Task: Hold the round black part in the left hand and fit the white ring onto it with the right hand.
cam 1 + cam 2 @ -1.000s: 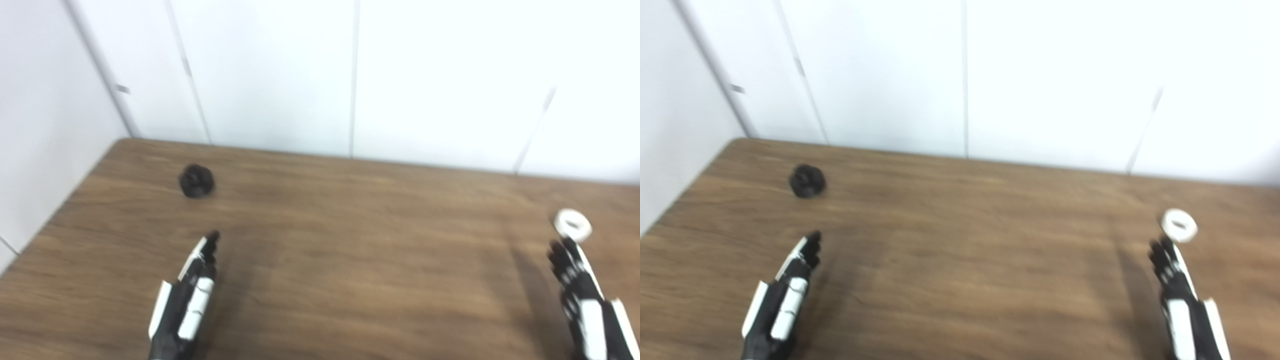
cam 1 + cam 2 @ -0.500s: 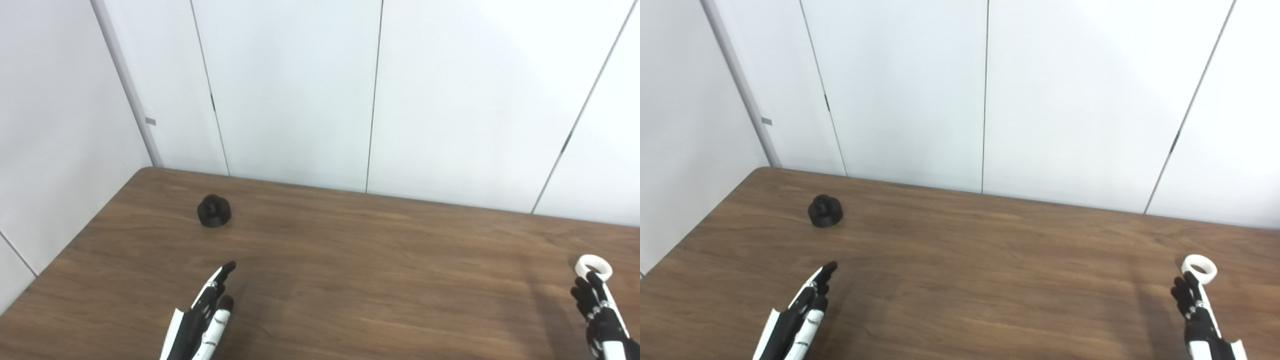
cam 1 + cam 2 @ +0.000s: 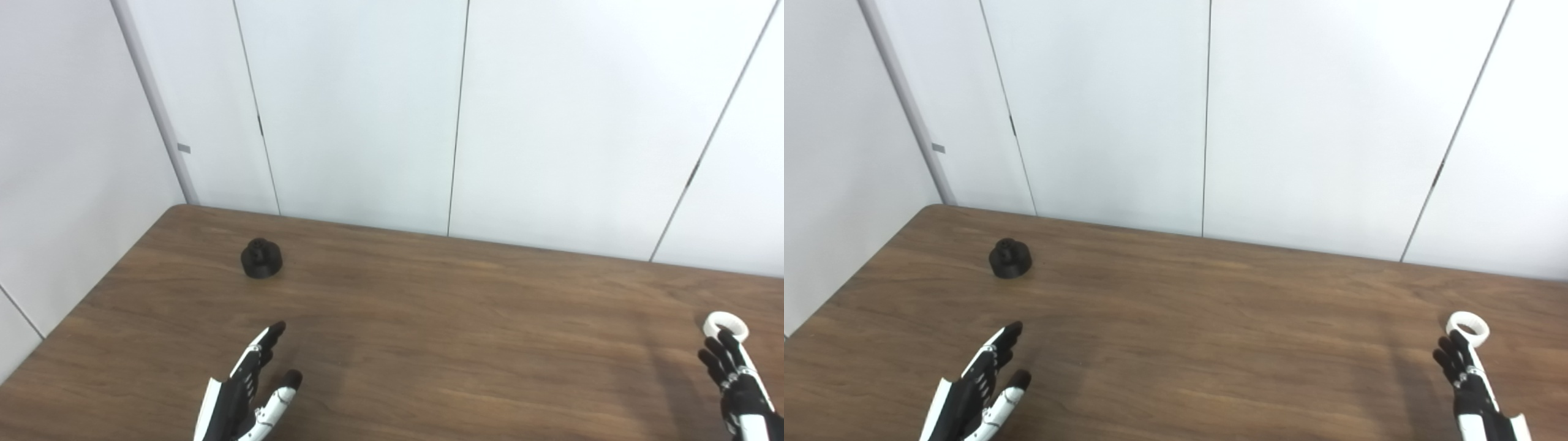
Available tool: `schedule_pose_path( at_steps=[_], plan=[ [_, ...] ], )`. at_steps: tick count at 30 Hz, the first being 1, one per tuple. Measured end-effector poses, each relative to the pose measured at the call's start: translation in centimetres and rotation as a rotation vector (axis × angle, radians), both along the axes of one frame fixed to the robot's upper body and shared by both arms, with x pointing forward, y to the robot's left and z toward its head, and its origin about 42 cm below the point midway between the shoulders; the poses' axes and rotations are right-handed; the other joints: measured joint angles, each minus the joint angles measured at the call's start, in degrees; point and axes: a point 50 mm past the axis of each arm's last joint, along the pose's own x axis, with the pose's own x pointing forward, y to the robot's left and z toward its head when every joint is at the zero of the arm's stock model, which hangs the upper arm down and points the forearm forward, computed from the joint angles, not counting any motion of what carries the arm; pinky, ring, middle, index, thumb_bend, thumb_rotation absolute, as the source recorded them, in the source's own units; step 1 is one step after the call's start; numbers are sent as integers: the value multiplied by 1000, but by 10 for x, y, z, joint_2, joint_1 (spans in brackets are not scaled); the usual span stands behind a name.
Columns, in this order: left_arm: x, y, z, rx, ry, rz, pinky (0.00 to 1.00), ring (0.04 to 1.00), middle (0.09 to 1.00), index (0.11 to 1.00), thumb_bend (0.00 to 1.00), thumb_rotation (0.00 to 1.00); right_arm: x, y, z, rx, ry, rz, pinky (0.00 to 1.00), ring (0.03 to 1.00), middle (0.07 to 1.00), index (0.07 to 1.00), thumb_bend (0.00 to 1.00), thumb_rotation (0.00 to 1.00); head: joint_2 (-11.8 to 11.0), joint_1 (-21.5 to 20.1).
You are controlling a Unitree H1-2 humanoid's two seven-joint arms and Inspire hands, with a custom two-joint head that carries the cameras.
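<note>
Left eye view: white ring [image 3: 725,324] just beyond right hand [image 3: 738,386] fingers [image 3: 726,344].

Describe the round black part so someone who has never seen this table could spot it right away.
Start at the brown wooden table and look to its far left corner by the white wall. The round black part sits there alone, beyond the left hand. It is dark and squat with a small knob on top, unlike the white ring at far right.

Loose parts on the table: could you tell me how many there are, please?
2: the black part far left, and the white ring at the right, just beyond the right hand. Neither is held.
</note>
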Motion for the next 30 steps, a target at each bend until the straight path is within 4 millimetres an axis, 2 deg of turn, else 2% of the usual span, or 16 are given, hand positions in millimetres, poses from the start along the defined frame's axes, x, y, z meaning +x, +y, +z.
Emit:
schedule_pose_path(
  at_steps=[3, 6, 7, 11, 16, 22, 27, 30],
  plan=[
    [8, 12, 8, 53, 43, 55, 935, 947, 927, 899, 835, 476, 0, -1, -1, 8, 3, 6, 1000, 1000, 1000, 1000, 478, 1000, -1, 0],
    [26, 22, 31, 106, 27, 90, 940, 949, 928, 888, 911, 422, 2, -3, -2, 6, 8, 5, 1000, 999, 999, 1000, 485, 1000, -1, 0],
    [33, 25, 40, 125, 13, 98, 976, 965, 935, 889, 930, 394, 3, -3, -2, 7, 7, 4, 1000, 999, 1000, 1000, 487, 1000, -1, 0],
    [54, 39, 59, 196, 16, 128, 999, 998, 951, 894, 929, 332, 5, -3, -1, 4, 4, 5, 1000, 991, 995, 1000, 493, 1000, -1, 0],
    [65, 61, 68, 340, 63, 167, 1000, 1000, 961, 895, 935, 326, 5, -4, -1, 1, 6, 1, 1000, 993, 995, 1000, 484, 1000, -1, 0],
    [89, 92, 74, 469, 111, 208, 1000, 1000, 965, 891, 929, 311, 5, -6, -2, -4, 10, -1, 1000, 990, 994, 1000, 490, 1000, 2, 0],
    [109, 104, 66, 546, 157, 240, 1000, 984, 945, 863, 940, 283, 6, -5, -2, -8, 9, 1, 1000, 988, 989, 1000, 501, 1000, 2, -1],
    [116, 108, 61, 582, 174, 261, 1000, 989, 947, 861, 951, 305, 5, -5, -2, -11, 10, 1, 1000, 987, 990, 1000, 493, 1000, 4, -1]
  ],
)
